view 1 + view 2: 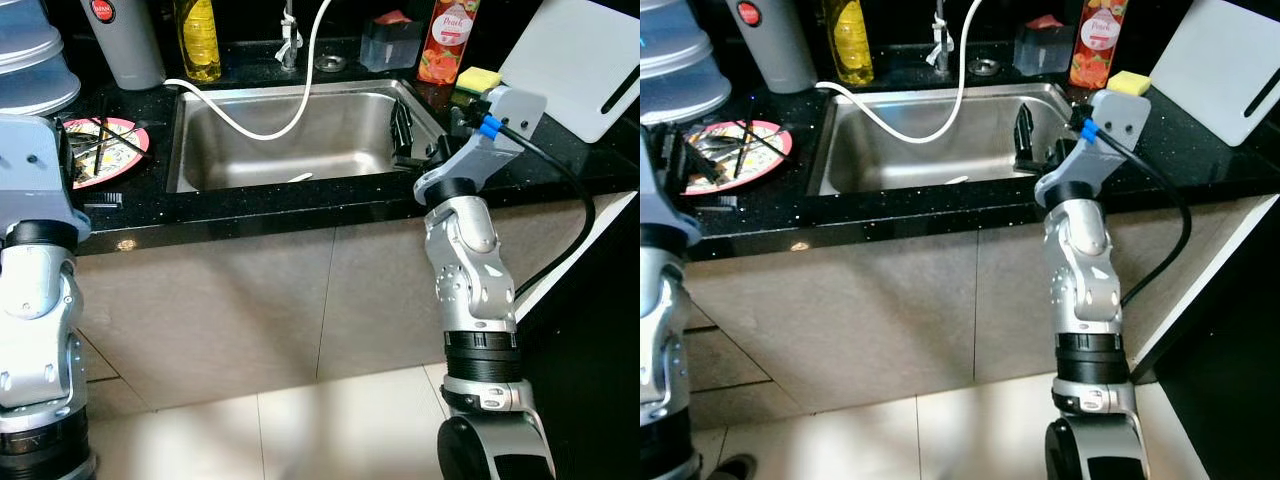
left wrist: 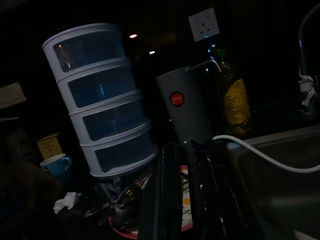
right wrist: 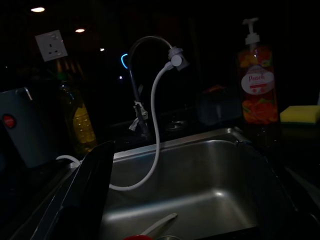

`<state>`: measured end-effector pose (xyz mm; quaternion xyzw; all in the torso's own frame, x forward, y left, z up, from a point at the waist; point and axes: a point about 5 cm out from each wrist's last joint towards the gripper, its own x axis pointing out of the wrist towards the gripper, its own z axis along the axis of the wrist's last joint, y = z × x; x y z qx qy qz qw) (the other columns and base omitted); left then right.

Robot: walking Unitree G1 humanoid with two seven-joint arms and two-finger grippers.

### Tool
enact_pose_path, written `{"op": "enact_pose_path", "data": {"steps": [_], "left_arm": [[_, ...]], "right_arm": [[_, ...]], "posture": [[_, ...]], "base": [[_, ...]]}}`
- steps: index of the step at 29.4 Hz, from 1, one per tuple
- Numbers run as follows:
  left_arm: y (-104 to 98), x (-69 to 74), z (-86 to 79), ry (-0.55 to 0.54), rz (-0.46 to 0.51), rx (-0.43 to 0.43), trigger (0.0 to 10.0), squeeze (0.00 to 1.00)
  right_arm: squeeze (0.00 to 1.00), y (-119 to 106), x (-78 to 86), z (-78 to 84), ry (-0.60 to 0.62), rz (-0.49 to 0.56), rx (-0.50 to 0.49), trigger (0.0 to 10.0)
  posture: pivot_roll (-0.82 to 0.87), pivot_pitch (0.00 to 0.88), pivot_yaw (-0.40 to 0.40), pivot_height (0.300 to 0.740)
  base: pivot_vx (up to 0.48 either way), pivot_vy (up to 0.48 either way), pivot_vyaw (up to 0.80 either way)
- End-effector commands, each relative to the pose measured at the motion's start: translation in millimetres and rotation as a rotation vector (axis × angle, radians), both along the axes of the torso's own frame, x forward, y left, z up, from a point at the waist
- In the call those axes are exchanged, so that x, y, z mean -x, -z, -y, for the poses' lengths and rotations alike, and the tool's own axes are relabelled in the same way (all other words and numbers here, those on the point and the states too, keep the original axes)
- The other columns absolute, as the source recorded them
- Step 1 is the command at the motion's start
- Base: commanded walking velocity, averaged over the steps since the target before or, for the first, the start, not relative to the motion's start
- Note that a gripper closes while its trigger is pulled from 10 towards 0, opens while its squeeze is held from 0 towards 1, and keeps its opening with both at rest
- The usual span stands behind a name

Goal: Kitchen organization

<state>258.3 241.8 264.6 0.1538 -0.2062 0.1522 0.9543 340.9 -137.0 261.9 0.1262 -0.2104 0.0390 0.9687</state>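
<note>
Both grippers raised at a black speckled tabletop (image 1: 300, 205) with a stainless steel sink (image 1: 260, 140).

The right gripper (image 1: 402, 135) hangs over the sink's right rim, its finger spread unclear. The left gripper (image 2: 177, 200) hovers above the pink round plate (image 1: 125, 140) of dark utensils, fingers nearly closed, holding nothing. The orange pump bottle (image 3: 257, 85) reads "Peach". The grey cylindrical jug (image 2: 185, 107) carries a red round badge, lettering illegible. A yellow oil bottle (image 1: 199, 38), yellow sponge (image 1: 478, 77) and white cutting board (image 1: 575, 60) stand nearby.
</note>
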Motion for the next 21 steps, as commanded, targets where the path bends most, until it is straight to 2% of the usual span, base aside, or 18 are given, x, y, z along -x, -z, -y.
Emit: {"op": "enact_pose_path", "data": {"steps": [1, 21], "left_arm": [[-4.3, 0.3, 1.6, -0.007, 0.006, -0.02, 10.0, 0.0], [-5.0, -2.9, 2.4, -0.008, -0.008, -0.021, 10.0, 0.0]], "right_arm": [[0.0, -1.6, -1.0, -5.8, -0.035, -0.007, 0.002, 10.0], [0.0, 1.9, 0.9, -8.2, -0.059, -0.031, 0.002, 10.0]], "posture": [[0.19, 0.0, 0.015, 0.74], [0.19, 0.0, 0.023, 0.74]], "base": [[0.371, 0.0, 0.0], [0.393, 0.0, 0.0]]}}
